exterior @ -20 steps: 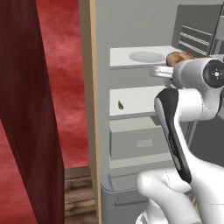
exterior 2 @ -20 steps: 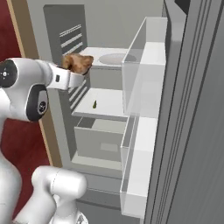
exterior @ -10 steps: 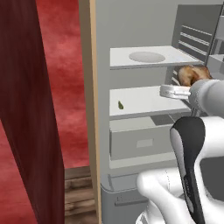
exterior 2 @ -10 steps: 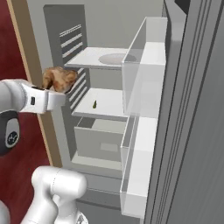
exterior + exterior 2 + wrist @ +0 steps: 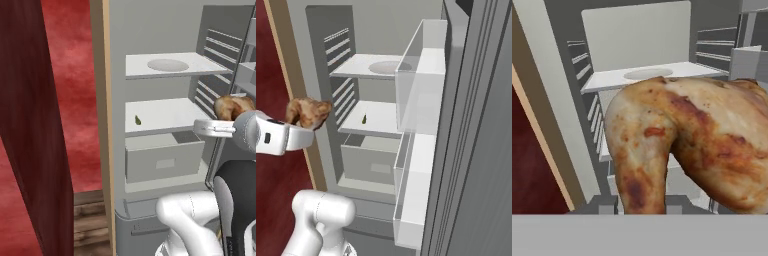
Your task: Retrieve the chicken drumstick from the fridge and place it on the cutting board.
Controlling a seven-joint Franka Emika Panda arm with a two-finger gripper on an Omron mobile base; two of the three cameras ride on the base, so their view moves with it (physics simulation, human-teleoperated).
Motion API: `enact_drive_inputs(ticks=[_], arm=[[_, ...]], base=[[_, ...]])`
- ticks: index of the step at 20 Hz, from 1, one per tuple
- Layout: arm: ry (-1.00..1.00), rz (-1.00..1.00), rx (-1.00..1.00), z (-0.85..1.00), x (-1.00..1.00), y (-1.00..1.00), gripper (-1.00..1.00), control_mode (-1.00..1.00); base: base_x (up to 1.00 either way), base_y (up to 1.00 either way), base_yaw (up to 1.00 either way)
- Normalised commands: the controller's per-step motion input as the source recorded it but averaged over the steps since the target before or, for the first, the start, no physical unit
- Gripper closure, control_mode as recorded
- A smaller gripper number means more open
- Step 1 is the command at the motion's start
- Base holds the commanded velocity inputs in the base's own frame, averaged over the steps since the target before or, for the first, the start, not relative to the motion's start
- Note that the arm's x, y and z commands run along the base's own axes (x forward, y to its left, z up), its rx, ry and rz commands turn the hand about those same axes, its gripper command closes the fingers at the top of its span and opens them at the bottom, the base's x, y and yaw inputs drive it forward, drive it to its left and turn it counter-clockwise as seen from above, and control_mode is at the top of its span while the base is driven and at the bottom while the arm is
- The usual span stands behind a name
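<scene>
Though glossy and lumpy, the chicken drumstick (image 5: pixel 308 112) looks light and firm; the claw (image 5: pixel 302 131) is clamped on its narrow leg end, outside the open fridge (image 5: pixel 381 75).

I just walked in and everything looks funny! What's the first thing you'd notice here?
The glossy golden-brown roasted chicken drumstick catches the eye first: it sits in the robot's gripper, out in front of the tall grey fridge with its door open. Next comes the fridge's white inside, with a tiny dark green item alone on the middle shelf above a grey drawer.
</scene>
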Motion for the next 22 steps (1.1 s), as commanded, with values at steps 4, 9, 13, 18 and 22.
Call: enact_drive_inputs(ticks=[4,9,13,18,22], arm=[[0.12,0.00,0.00,-0.06,0.00,0.00,1.00,-1.00],[0.00,0.00,0.00,0.00,0.00,0.00,1.00,-1.00],[0.00,0.00,0.00,0.00,0.00,0.00,1.00,-1.00],[0.00,0.00,0.00,0.00,0.00,0.00,1.00,1.00],[0.00,0.00,0.00,0.00,0.00,0.00,1.00,1.00]], base=[[0.00,0.00,0.00],[0.00,0.00,0.00],[0.00,0.00,0.00],[-0.01,0.00,0.00],[-0.12,0.00,0.00]])
